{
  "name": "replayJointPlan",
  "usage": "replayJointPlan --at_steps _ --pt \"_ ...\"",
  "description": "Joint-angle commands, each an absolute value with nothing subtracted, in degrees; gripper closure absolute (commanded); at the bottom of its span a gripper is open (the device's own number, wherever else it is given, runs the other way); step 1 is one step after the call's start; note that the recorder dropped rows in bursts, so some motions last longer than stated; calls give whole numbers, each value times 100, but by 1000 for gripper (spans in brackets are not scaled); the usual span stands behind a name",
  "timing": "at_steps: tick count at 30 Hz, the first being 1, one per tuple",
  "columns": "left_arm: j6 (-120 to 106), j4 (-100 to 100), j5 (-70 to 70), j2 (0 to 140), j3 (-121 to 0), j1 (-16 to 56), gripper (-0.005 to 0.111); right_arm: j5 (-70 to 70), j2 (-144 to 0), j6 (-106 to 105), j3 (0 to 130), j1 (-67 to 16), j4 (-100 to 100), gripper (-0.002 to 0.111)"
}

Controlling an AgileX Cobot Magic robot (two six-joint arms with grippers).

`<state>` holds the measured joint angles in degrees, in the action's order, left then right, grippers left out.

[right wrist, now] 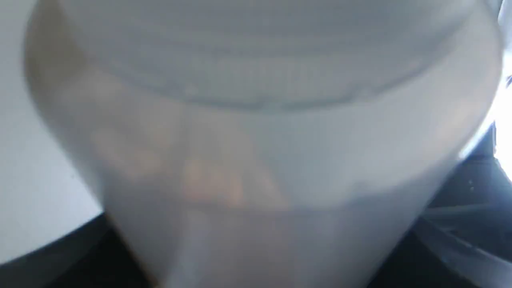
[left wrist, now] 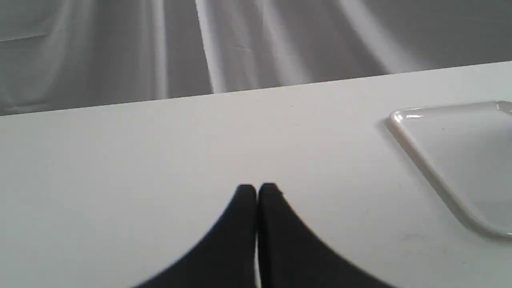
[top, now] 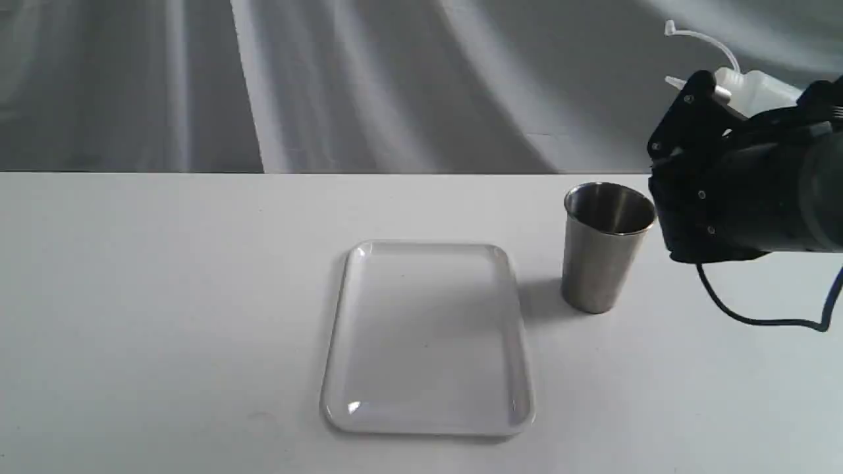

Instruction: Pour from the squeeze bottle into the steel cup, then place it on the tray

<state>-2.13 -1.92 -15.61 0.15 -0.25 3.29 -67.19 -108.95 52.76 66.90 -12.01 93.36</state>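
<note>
The jaws of the right gripper (top: 724,108) are seen clamped on the squeeze bottle (top: 757,89), which is held in the air at the far right of the scene and tilted so that its thin nozzle points left, above and to the right of the steel cup (top: 602,253). In the right wrist view the frame is filled by the translucent bottle body, blurred, with a faint amber tint. The jaws of the left gripper (left wrist: 257,191) are pressed together well above the white table (top: 164,296). The cup is stood upright on the table, near the right of the tray (top: 332,342) but apart from it. The tray is laid flat at the middle.
</note>
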Motion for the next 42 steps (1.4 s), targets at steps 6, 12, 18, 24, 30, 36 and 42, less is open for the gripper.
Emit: replayJointPlan --at_steps 6,12,18,24,30,36,42 --pt "-203 -188 -1522 0 0 362 107 -6668 -10840 6571 6744 -1210 9370 92" --pt "-191 -188 -1522 0 0 362 107 -6631 -10691 6914 6744 -1387 9157 92" --pt "-191 -188 -1522 0 0 362 107 -6614 -10246 6922 6744 -1540 8857 92" --pt "-204 -188 -1522 0 0 362 107 -6555 -9690 6922 6744 -1631 8585 92" --pt "-204 -188 -1522 0 0 362 107 -6487 -9020 6922 6744 -1709 8394 92" --pt "-193 -188 -1522 0 0 362 107 -6499 -8523 6867 6744 -1774 8251 92" --pt "-193 -188 -1522 0 0 362 107 -6439 -8144 6675 6744 -1774 7902 92"
